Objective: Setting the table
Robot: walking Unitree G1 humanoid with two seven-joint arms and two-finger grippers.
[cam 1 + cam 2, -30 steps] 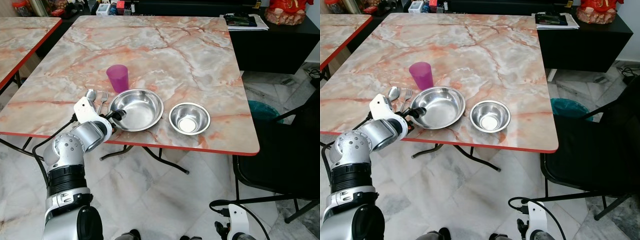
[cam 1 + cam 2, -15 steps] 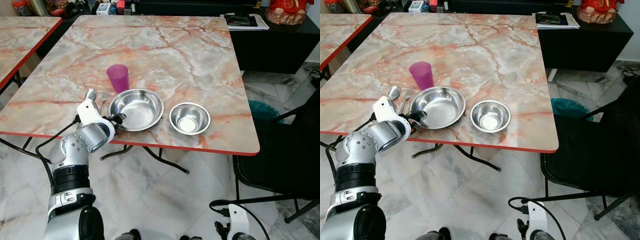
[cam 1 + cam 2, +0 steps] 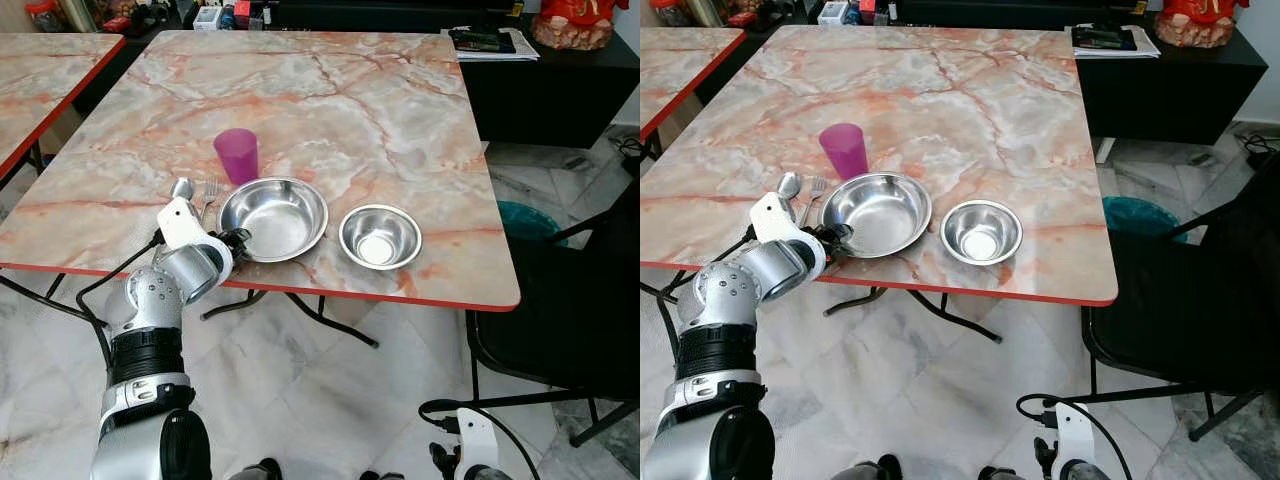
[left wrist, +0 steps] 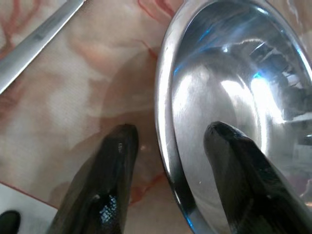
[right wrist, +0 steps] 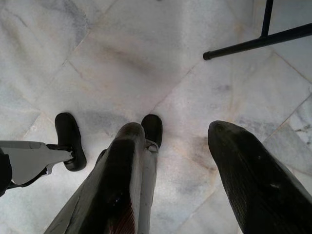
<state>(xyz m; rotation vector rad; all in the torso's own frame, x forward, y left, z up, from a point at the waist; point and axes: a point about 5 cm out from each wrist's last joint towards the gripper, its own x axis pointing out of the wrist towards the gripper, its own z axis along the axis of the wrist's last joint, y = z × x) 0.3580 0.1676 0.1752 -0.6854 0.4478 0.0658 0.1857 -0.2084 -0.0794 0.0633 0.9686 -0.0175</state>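
The left gripper [image 4: 168,146] has slid a little closer along the big bowl [image 3: 275,218], and its fingers [image 4: 114,161] are spread apart, one on each side of the rim (not squeezing it). The big bowl sits near the counter [image 3: 400,120] front edge, the small bowl [image 3: 379,237] just beside it, the purple cup [image 3: 237,155] behind. The right gripper [image 5: 170,161] hangs with fingers apart.

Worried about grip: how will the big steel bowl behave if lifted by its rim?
The large steel bowl looks rigid, so probably no flexing. Its polished rim seems slippery between the left tool, whose fingers straddle it. Held at one edge, it may tilt.
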